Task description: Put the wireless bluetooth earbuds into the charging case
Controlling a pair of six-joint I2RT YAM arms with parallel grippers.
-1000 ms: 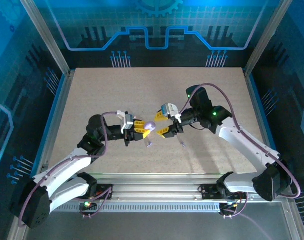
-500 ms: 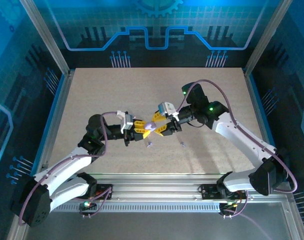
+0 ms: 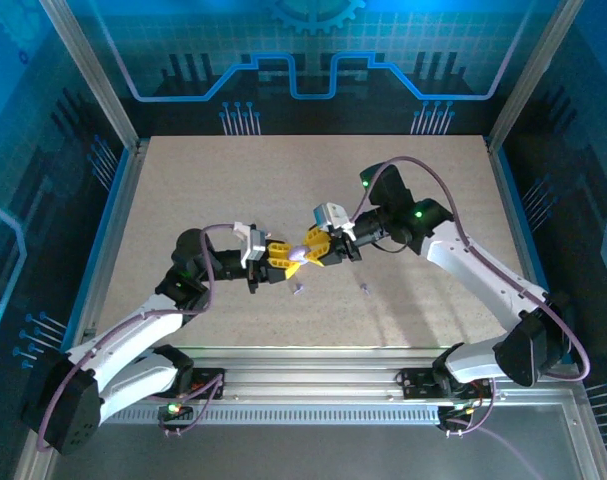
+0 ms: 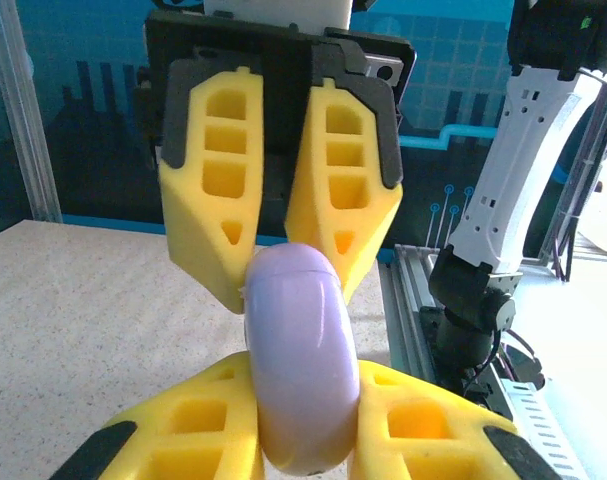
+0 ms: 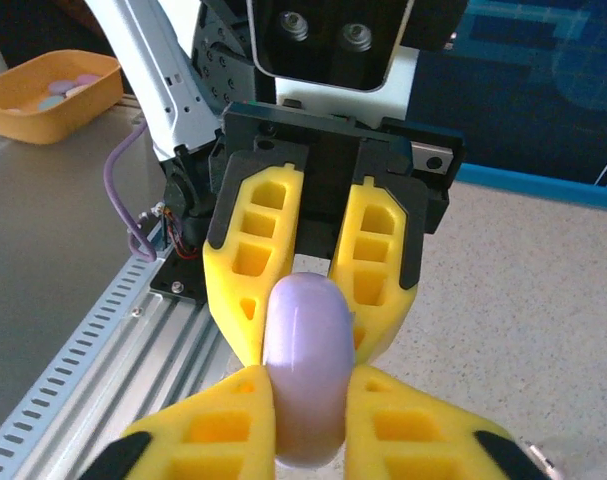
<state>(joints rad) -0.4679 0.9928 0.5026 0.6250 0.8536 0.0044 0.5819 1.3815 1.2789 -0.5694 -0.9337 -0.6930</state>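
Earbuds (image 3: 298, 291) not yet seated: two tiny specks, taken to be them, lying loose on the worktop (image 3: 203, 190) just in front of the claws, one almost directly below the meeting point and one (image 3: 364, 290) off to the right, too small for colour or form to be read. Charging case (image 3: 301, 256) held clear of the worktop near its centre, pinched end to end between the two arms. Left claw (image 4: 303, 400) closed tight on the near end of the case, right claw (image 5: 305, 410) closed tight on the opposite end, fingertips of the two nearly meeting around the shell. Step in hand, by judgement: handing the case from the left claw to the right, no seam gap visible. Next move probably calling for firm holding by the right claw and release by the left, given the risk of a smooth rounded shell slipping out sideways; after that, a new grip by the left claw, release by the right and a fine pick of an earbud from the worktop. Case: lilac, glossy, pebble-shaped, hard plastic by appearance, seen edge-on as a narrow oval. Fingers (image 4: 223, 200) of both claws: matte yellow, wedge-shaped, pierced by rectangular cells, backed in black. Worktop: pale, speckled, faintly grainy
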